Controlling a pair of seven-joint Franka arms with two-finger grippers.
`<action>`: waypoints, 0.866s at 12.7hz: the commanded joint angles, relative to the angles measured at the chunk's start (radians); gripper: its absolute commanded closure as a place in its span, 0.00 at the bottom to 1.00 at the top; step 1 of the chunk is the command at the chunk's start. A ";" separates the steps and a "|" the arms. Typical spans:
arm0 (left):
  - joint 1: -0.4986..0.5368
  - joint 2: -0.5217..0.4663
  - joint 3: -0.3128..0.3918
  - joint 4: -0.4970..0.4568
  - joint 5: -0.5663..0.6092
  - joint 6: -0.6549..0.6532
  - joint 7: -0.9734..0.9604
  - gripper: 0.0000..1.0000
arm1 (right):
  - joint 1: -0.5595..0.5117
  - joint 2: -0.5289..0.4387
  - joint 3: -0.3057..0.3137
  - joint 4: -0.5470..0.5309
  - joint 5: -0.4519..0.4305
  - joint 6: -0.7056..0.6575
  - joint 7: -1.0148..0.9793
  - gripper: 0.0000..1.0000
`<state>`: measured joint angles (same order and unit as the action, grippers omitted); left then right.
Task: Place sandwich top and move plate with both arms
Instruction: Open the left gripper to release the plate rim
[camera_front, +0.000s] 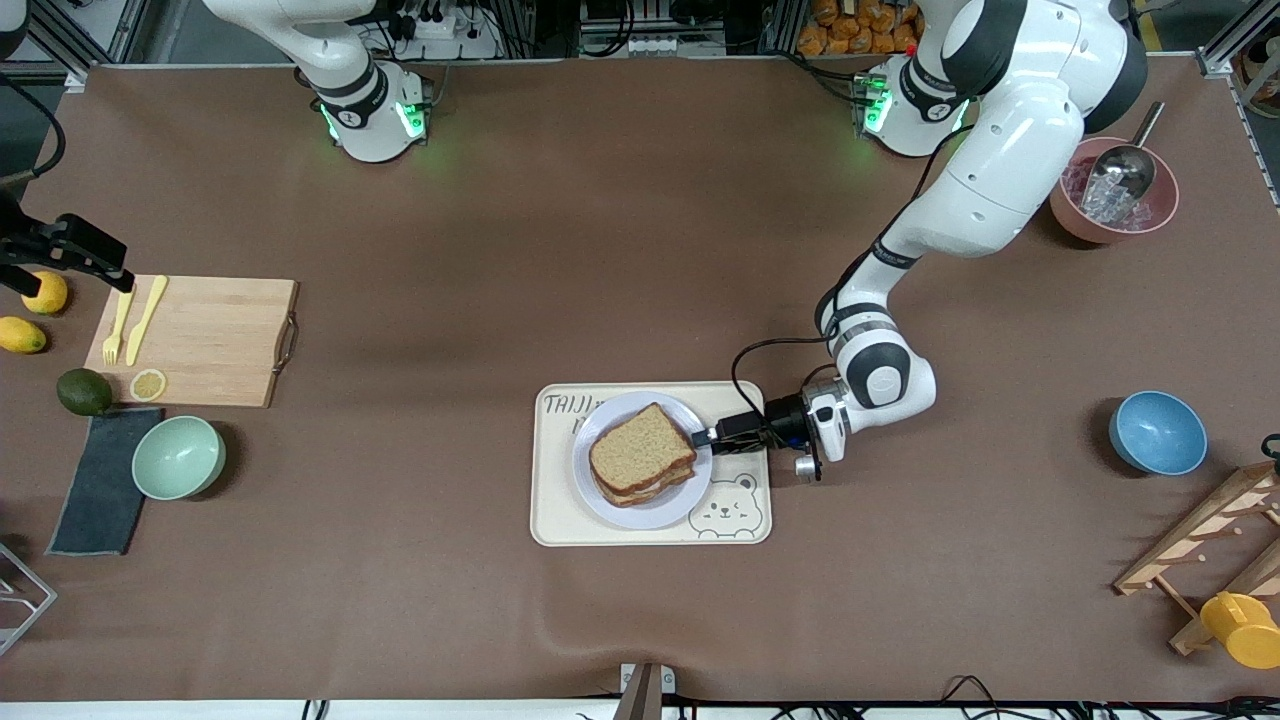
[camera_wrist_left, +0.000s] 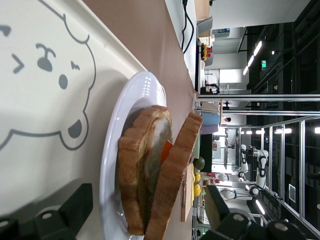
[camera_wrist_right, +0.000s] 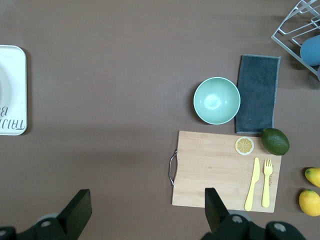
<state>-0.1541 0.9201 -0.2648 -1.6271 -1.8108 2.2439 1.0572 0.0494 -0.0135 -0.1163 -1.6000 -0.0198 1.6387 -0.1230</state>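
Front view: sandwich top (camera_front: 640, 447) on sandwich, on plate (camera_front: 640, 512).
Left gripper (camera_front: 706, 437): jaws wide, beside sandwich.
Right gripper (camera_wrist_right: 145, 212): jaws wide, over worktop (camera_wrist_right: 125, 75).

You have bare brown surface (camera_front: 620, 250) all around the tray (camera_front: 560, 520); the left gripper (camera_front: 706, 436) sits at the plate (camera_front: 640, 515) rim toward the left arm's end.

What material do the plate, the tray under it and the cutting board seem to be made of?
The plate: probably glazed ceramic or melamine; its pale lavender-grey rim shines glossy.
The tray: probably matte plastic; cream, smooth, with a printed bear drawing.
The cutting board: wood or bamboo; light brown with visible grain, and a metal handle at one end.
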 joint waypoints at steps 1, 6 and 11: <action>-0.007 0.002 0.012 0.000 -0.007 0.028 -0.005 0.00 | 0.003 0.009 0.001 0.018 -0.003 -0.005 0.011 0.00; -0.004 -0.056 0.016 -0.007 0.013 0.054 -0.080 0.00 | 0.003 0.009 0.001 0.018 -0.003 -0.005 0.011 0.00; 0.022 -0.170 0.027 -0.043 0.221 0.097 -0.255 0.00 | 0.003 0.009 0.001 0.018 -0.003 -0.005 0.011 0.00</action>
<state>-0.1407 0.8190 -0.2486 -1.6207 -1.6390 2.3268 0.8495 0.0494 -0.0135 -0.1161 -1.6000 -0.0198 1.6387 -0.1230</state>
